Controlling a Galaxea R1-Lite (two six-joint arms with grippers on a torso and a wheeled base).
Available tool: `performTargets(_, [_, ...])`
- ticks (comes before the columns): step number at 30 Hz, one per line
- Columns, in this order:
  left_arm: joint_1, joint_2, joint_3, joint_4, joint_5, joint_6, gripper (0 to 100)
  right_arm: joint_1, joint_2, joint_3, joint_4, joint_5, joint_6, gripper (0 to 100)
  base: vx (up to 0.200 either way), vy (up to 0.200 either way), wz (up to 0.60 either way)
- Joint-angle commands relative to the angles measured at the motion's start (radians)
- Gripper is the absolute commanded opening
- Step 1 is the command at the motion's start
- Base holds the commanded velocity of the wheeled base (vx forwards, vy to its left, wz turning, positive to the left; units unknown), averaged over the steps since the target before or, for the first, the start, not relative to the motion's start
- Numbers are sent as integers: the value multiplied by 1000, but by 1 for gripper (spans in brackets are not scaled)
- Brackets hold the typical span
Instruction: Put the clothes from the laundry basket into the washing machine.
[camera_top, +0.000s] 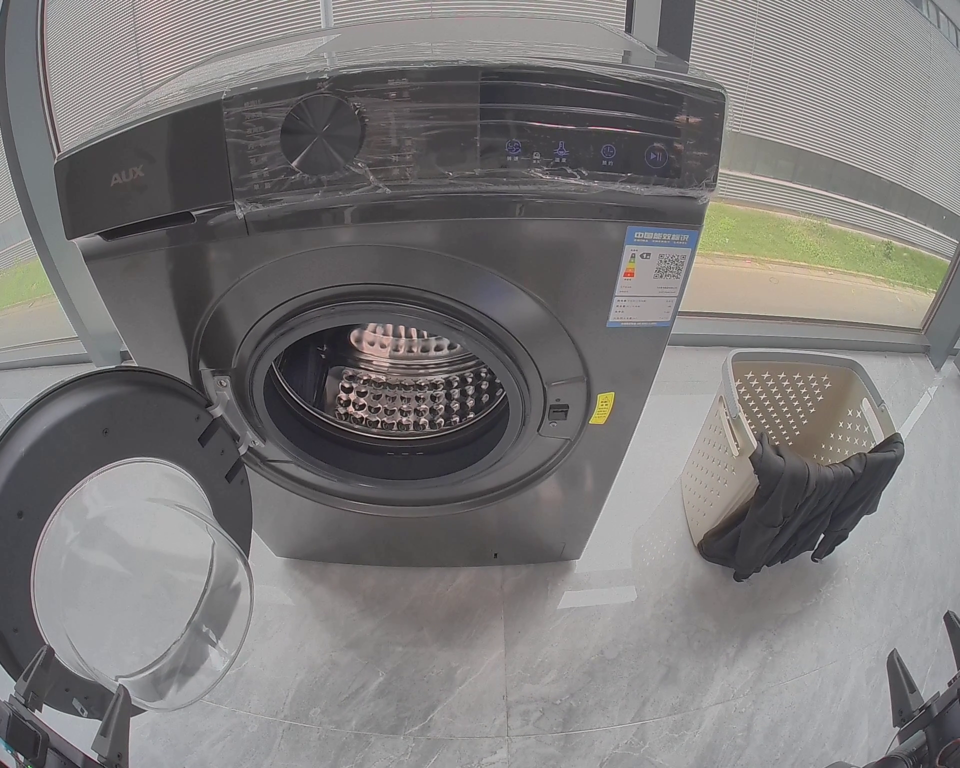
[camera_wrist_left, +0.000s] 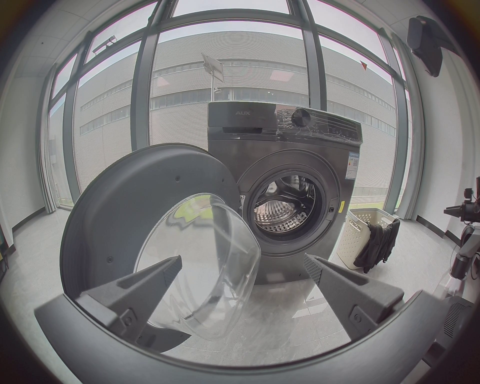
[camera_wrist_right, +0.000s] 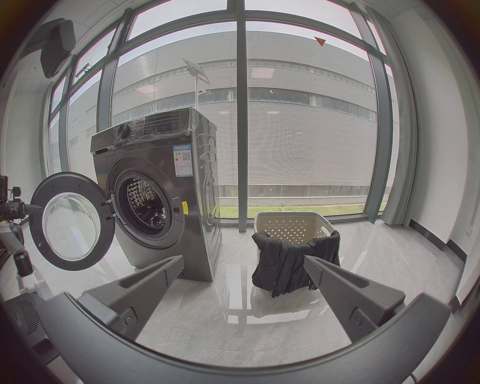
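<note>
One washing machine (camera_top: 400, 250) fills the upper middle of the head view, its single round door (camera_top: 110, 470) swung wide at lower left and its drum (camera_top: 410, 400) showing bare studded metal. One pale laundry basket (camera_top: 712, 470) stands on the floor (camera_top: 500, 650) at centre right, with what looks like one dark garment (camera_top: 800, 500) draped over its near rim. Two hands sit in the bottom corners, the left hand (camera_top: 78, 690) and the right hand (camera_top: 925, 650), both spread wide.

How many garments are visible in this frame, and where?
1: a dark garment draped over the near rim of the laundry basket, hanging outside. More may lie hidden inside.
</note>
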Motion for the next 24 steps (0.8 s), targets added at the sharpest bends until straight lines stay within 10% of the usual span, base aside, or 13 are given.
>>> performTargets(1, [0, -15, 18, -1, 0, 0, 100, 0, -13, 18, -1, 1, -1, 100, 0, -200, 0])
performTargets(24, [0, -15, 18, 1, 0, -2, 100, 0, -13, 18, -1, 1, -1, 100, 0, -148, 0])
